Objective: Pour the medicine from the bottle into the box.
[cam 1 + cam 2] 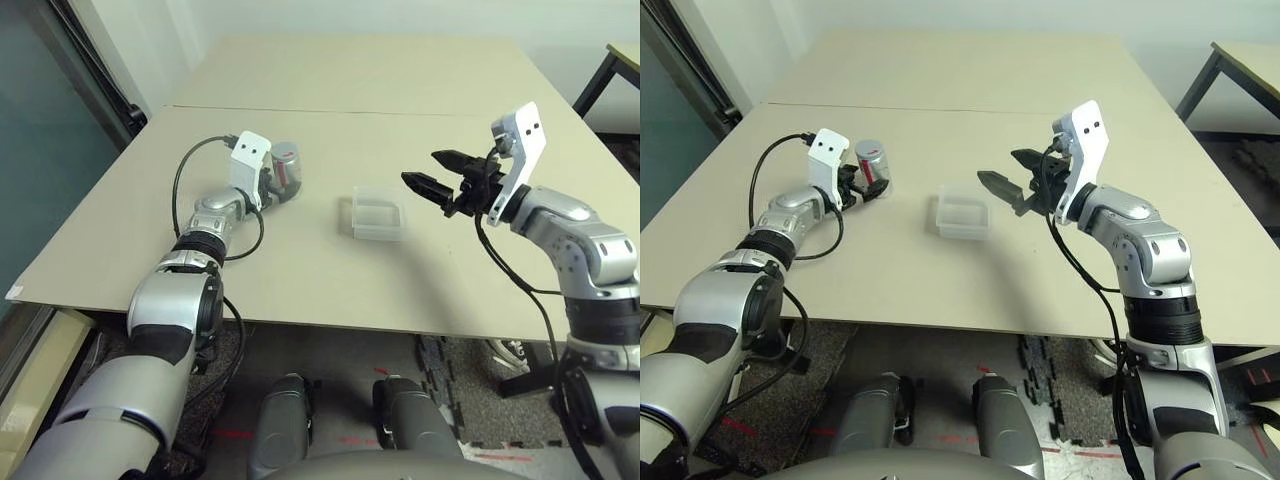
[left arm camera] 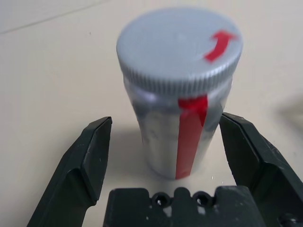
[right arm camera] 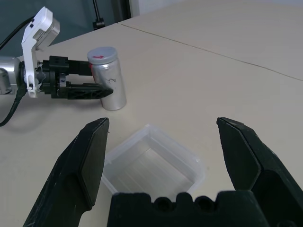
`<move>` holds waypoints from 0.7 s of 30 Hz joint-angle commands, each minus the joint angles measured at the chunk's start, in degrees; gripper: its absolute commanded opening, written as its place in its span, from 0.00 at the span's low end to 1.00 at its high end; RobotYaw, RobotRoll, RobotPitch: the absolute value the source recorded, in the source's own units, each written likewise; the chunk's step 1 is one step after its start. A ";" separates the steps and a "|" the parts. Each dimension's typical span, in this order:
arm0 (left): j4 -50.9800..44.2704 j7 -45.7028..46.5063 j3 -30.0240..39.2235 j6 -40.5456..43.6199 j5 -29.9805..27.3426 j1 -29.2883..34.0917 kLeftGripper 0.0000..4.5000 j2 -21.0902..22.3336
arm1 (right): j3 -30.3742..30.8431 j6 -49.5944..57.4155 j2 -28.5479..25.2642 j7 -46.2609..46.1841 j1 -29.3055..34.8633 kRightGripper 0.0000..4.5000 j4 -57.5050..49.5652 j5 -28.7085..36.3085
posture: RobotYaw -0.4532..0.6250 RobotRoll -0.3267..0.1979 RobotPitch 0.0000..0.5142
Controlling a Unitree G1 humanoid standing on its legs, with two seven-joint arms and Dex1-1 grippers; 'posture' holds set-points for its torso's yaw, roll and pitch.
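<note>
Bottle (image 2: pixel 180 109) stands upright on the table (image 1: pixel 330 90), long axis vertical, round grey cap (image 2: pixel 179 47) uppermost. Its body is silver-grey with a red strip down the side, and the cap carries a red curved arrow. It sits at about ten o'clock from the box (image 1: pixel 377 213), well apart from it. The left gripper (image 1: pixel 276 185) has its two black fingers spread wide, one on each side of the bottle's lower body, with a gap on both sides; it holds nothing. The box is shallow, clear whitish plastic with rounded corners, lying open side up. The right gripper (image 1: pixel 436 175) hovers at the box's three o'clock, fingers wide apart and empty, pointing toward it.
</note>
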 commanded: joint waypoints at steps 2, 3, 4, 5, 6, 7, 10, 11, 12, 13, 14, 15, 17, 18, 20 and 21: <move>1.04 0.44 0.45 0.12 0.86 -1.16 1.00 -0.53 | -0.05 -0.24 -0.16 -0.03 0.93 1.00 -1.62 0.03 | 0.26 0.62 0.12; 1.07 0.42 0.48 0.20 0.86 -1.23 1.00 -0.58 | 0.03 -0.16 -0.18 -0.01 0.95 1.00 -1.76 0.04 | 0.26 0.62 0.12; 1.09 0.43 0.48 0.24 0.90 -1.26 1.00 -0.65 | 0.05 -0.09 -0.19 0.00 0.89 1.00 -1.81 0.07 | 0.26 0.62 0.12; 1.11 0.26 0.48 0.38 0.90 -1.23 0.91 -0.72 | 0.05 0.02 -0.19 -0.04 0.76 1.00 -1.87 0.10 | 0.26 0.62 0.13; 1.13 0.14 0.49 0.47 0.91 -1.20 0.86 -0.76 | 0.05 0.09 -0.19 -0.07 0.67 1.00 -1.91 0.12 | 0.26 0.62 0.13; 1.16 0.13 0.52 0.62 0.90 -1.17 0.77 -0.80 | 0.06 0.09 -0.23 -0.03 0.55 1.00 -1.82 0.08 | 0.25 0.62 0.13; 1.29 0.29 0.72 1.16 0.81 -1.02 0.56 -0.95 | 0.08 -0.02 -0.34 0.15 0.34 1.00 -1.47 0.00 | 0.25 0.62 0.13; 1.34 0.22 0.76 1.45 0.84 -0.84 0.55 -0.97 | 0.13 0.09 -0.39 0.15 0.28 1.00 -1.58 0.00 | 0.25 0.62 0.13; 1.36 0.15 0.85 1.64 0.86 -0.68 0.55 -0.99 | 0.13 0.29 -0.42 0.06 0.28 1.00 -1.81 0.06 | 0.25 0.62 0.13; 1.38 0.17 0.92 1.76 0.93 -0.61 0.55 -1.04 | 0.12 0.35 -0.47 0.08 0.21 1.00 -1.76 0.06 | 0.25 0.62 0.13; 1.34 -0.08 1.07 1.89 0.90 -0.54 0.55 -1.11 | 0.16 0.39 -0.63 0.18 0.16 1.00 -1.67 -0.01 | 0.26 0.62 0.13; 1.23 -0.60 1.15 1.84 0.89 -0.58 0.55 -1.13 | 0.23 0.43 -0.85 0.33 0.08 1.00 -1.59 -0.09 | 0.26 0.62 0.13; 1.03 -1.51 1.26 1.76 0.81 -0.74 0.55 -1.14 | 0.29 0.42 -1.17 0.60 -0.09 1.00 -1.28 -0.17 | 0.26 0.62 0.15; 0.88 -2.09 1.24 1.55 0.79 -0.85 0.55 -1.04 | 0.28 0.46 -1.27 0.66 -0.12 1.00 -1.27 -0.12 | 0.26 0.62 0.15; 0.20 -4.78 1.13 1.39 0.52 -1.38 0.55 -0.54 | 0.37 0.65 -1.94 1.23 -0.32 1.00 -1.07 -0.05 | 0.28 0.62 0.15; -0.29 -6.68 1.00 1.35 0.35 -1.67 0.55 -0.18 | 0.50 0.75 -2.45 1.75 -0.39 1.00 -0.99 -0.07 | 0.28 0.62 0.16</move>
